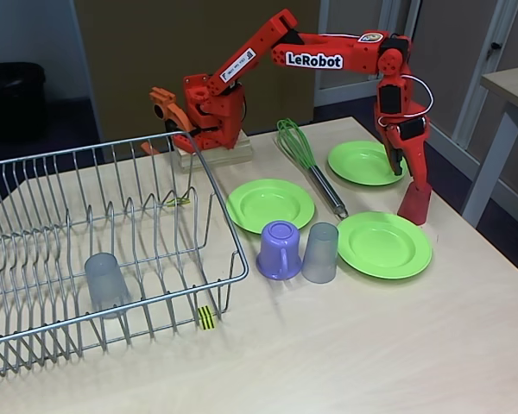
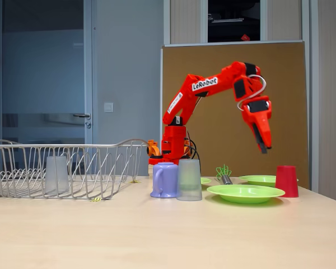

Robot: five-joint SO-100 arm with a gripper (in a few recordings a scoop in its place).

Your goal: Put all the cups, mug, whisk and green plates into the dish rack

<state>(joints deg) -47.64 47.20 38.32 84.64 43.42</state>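
From my station I see the gripper (image 2: 262,147) hanging in the air above the far green plate (image 1: 365,161), its fingers well apart and holding nothing. The red cup (image 2: 287,181) stands upside down just beside the near plate (image 1: 384,244). One grey cup (image 1: 106,284) is inside the dish rack (image 1: 225,289) (upside down, I think). The mug (image 1: 279,250) and the other grey cup (image 1: 320,253) stand inverted, touching. The whisk (image 1: 309,164) lies between the plates, near the third plate (image 1: 269,204).
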